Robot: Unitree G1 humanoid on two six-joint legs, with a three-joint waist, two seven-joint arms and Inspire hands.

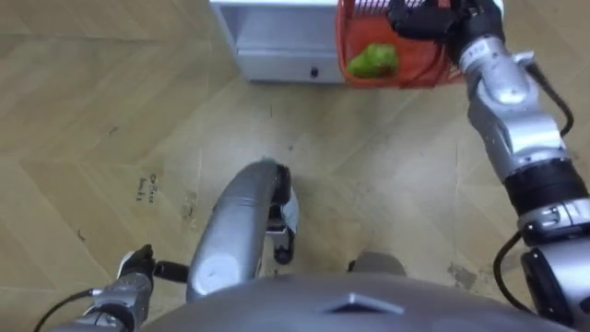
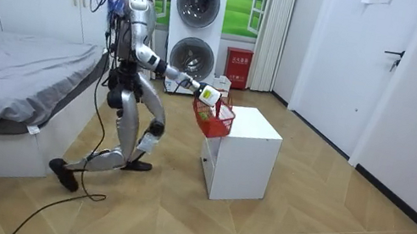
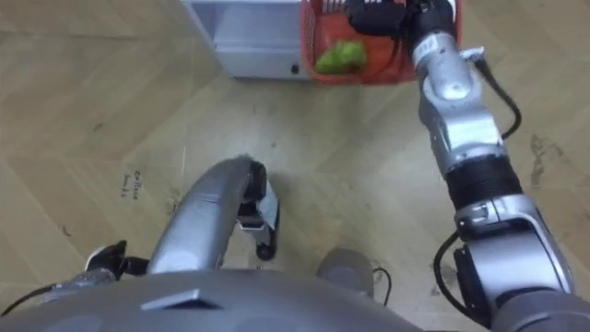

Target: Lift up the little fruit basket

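Note:
The fruit basket (image 1: pixel 426 70) is red wire mesh with a green fruit (image 1: pixel 373 60) inside. My right hand (image 1: pixel 422 18) reaches forward from the right and its dark fingers curl round the basket's top. In the room view the basket (image 2: pixel 214 120) hangs in the air at the near corner of the white cabinet (image 2: pixel 245 154), level with its top. My left hand (image 1: pixel 136 267) hangs low at the lower left, away from the basket. I stand between the bed and the cabinet, one leg set forward.
The white cabinet (image 1: pixel 277 41) has a drawer with a small knob facing me. A bed (image 2: pixel 7 90) lies at the room view's left, stacked washing machines (image 2: pixel 195 24) stand behind me, and a door (image 2: pixel 389 71) is at the room view's right. Wooden floor lies all around.

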